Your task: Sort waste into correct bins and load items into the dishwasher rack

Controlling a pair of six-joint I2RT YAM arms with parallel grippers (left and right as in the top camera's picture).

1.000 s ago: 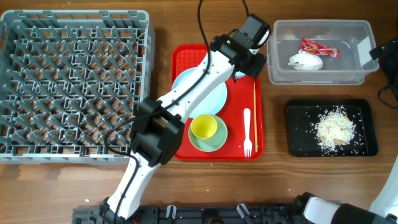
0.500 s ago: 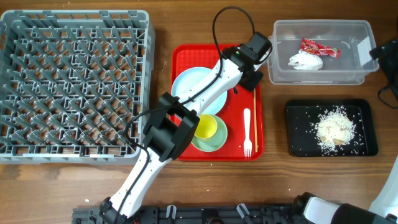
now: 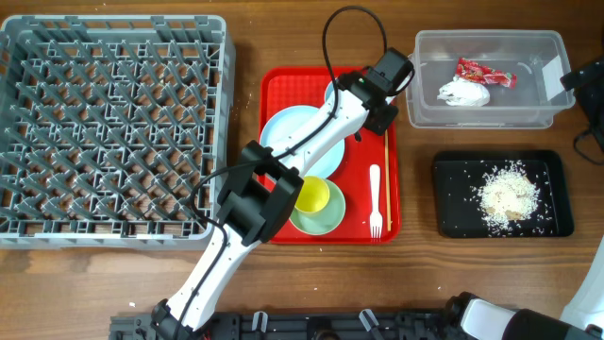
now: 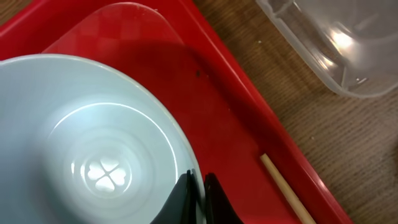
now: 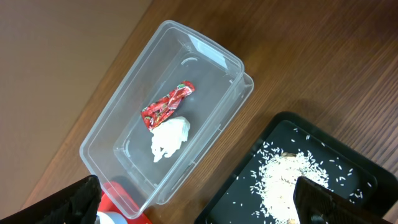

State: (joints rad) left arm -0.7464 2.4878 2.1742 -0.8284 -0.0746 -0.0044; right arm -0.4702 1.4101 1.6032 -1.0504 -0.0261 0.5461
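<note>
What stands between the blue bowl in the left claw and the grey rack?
Nothing tall: only the flat blue plate and the red tray's rim lie between bowl and rack. The left claw pinches the bowl's rim.

Glossy pale blue bowl [image 4: 93,143], shiny red tray [image 4: 205,93], clear plastic tub [image 5: 205,81], wooden table [image 5: 323,56]

You've got a pale blue bowl [image 4: 93,143] with a white four-leaf clover inside, bright red tray [image 3: 279,90], yellow cup [image 3: 315,193], light green saucer [image 3: 327,219], grey rack [image 3: 113,123].
</note>
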